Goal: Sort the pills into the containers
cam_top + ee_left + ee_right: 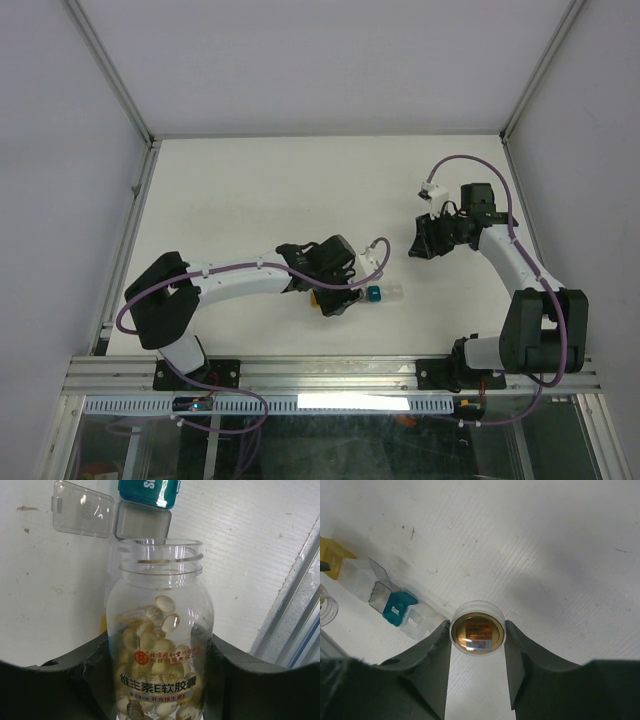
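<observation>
Entry: we logged L gripper (pixel 157 680) clamped on uncapped bottle (pixel 157 605), R gripper (pixel 477 645) pinching its cap (pixel 477 632); mouth lay near open clear cell (pixel 142 526), so we judged slow tilt best for pills (pixel 150 640).

Pills (pixel 155 640) lie in the bottle (pixel 161 577), its mouth beside the containers (pixel 142 520).

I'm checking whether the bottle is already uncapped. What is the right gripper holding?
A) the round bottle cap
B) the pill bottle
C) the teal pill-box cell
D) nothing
A: in the right wrist view the right gripper is shut on the round white cap, its gold inside facing the camera, while the open-mouthed bottle sits in the left gripper.
</observation>
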{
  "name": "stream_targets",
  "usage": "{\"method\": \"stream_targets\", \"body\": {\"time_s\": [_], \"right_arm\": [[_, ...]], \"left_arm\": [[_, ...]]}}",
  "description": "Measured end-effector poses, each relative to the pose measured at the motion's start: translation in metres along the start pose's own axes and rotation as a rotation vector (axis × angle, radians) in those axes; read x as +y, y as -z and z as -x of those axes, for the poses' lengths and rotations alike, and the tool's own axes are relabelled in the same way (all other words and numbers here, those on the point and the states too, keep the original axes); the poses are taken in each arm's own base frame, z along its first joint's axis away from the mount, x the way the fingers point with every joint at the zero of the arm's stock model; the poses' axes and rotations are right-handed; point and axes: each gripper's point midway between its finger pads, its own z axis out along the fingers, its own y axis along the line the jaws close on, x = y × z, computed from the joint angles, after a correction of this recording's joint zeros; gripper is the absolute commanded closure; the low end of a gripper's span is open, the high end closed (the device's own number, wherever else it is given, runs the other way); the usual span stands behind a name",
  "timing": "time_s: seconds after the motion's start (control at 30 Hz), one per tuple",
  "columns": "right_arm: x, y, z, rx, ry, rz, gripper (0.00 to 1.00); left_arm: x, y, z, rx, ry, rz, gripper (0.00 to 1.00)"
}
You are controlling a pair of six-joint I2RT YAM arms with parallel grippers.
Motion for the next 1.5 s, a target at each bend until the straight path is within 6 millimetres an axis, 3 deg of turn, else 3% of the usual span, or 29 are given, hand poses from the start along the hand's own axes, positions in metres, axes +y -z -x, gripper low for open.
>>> {"method": "stream_targets", "body": {"time_s": [0.23, 0.57, 1.5], "right_arm": [[0.003, -0.001, -0.002, 0.005, -0.007, 0.017, 0.87], [0.004, -0.001, -0.002, 0.007, -0.011, 0.025, 0.87], [0.003, 0.000, -0.003, 0.005, -0.014, 0.025, 0.86]], "left_arm": [[-0.003, 0.002, -0.010, 0.055, 0.001, -0.002, 1.00], [0.000, -0.001, -0.004, 0.097, 0.018, 0.002, 1.00], [0.002, -0.005, -0.011, 0.189, 0.027, 0.014, 1.00]]}}
